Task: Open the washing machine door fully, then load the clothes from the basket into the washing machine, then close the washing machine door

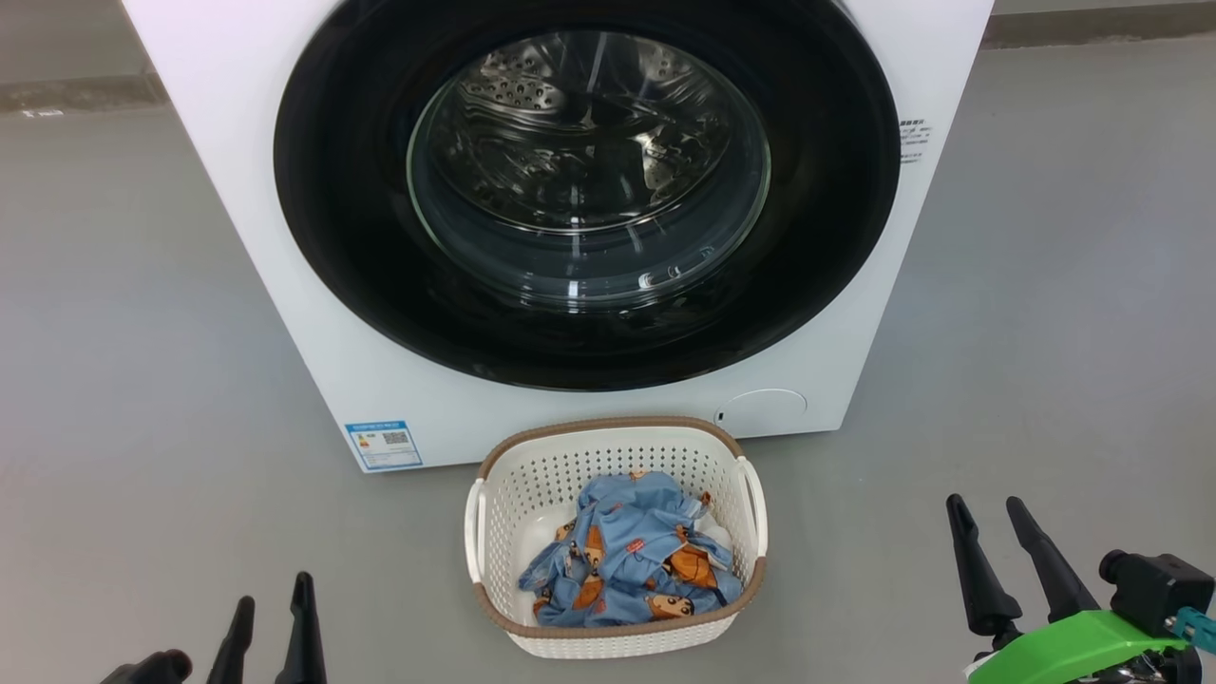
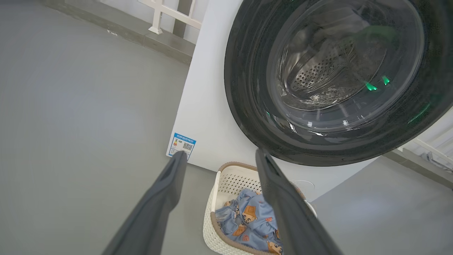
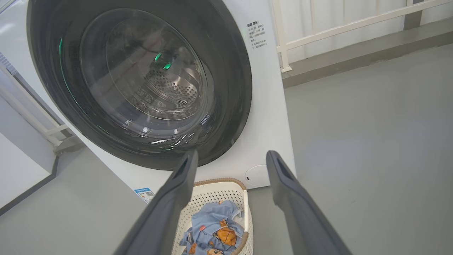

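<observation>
1. The washing machine point(image 1: 456, 418) stands on the grey floor point(image 1: 142, 332), its white front facing the head camera.
2. The washing machine door point(image 1: 587, 347) is slightly ajar, its right side standing off that front. Its wide glossy black rim rings a clear glass bowl, and the perforated steel drum point(image 1: 532, 95) shows through it.
3. A blue energy label point(image 1: 383, 444) sits at the front's lower left corner. A round service cap point(image 1: 760, 408) sits low on the right.
4. The basket point(image 1: 608, 461) rests on the floor just in front of the machine, below the door and roughly centred on it. It is cream-white and perforated, with a brown rim.
5. The clothes point(image 1: 632, 560) lie bunched inside the basket, toward its near side. They are light blue with orange-brown figures, and a bit of white shows at the right.
6. The left jaws stand apart and hold nothing. Their dark fingers point(image 1: 306, 627) rise at the lower left of the head view, over bare floor and well left of the basket.
7. The right jaws also stand apart and empty. Their fingers point(image 1: 974, 560) are at the lower right, well clear of the basket, with a green mount point(image 1: 1073, 646) behind them.
</observation>
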You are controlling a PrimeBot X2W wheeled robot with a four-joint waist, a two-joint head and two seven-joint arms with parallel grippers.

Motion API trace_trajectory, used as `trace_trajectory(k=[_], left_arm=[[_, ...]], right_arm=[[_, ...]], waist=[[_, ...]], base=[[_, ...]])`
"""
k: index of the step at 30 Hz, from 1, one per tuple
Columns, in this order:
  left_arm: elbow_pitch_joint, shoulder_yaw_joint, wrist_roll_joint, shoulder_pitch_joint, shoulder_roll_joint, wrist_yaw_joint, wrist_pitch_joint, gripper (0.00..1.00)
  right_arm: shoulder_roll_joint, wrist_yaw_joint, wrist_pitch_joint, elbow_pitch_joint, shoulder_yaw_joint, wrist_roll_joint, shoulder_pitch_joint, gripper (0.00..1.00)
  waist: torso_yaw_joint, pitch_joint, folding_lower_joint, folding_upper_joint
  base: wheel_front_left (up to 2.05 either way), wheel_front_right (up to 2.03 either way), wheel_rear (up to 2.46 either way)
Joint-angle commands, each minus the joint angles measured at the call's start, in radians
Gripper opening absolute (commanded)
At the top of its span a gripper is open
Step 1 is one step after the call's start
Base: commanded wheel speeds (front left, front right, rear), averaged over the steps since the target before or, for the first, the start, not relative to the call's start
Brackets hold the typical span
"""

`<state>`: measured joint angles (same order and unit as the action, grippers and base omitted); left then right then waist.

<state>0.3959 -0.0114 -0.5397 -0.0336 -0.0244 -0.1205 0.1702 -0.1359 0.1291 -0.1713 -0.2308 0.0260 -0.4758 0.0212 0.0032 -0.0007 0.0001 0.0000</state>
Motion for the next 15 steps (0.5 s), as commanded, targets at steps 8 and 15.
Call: trace_trajectory(k=[8, 15], left_arm=[[-0.024, -0.041, 0.143, -0.044, -0.020, -0.008, 0.035, 1.00], [-0.027, -0.055, 0.233, -0.039, -0.022, -0.009, 0.055, 1.00]], right_arm=[[-0.028, 0.001, -0.034, -0.001, -0.024, 0.110, 0.028, 1.00], [-0.038, 0.001, -0.054, -0.028, -0.024, 0.189, 0.026, 1.00]], waist=[[0.001, 0.002, -0.0001, 0.0000], [0.005, 0.001, -0.0001, 0.0000]], base=[[0.00, 0.00, 0.00], [0.00, 0.00, 0.00]])
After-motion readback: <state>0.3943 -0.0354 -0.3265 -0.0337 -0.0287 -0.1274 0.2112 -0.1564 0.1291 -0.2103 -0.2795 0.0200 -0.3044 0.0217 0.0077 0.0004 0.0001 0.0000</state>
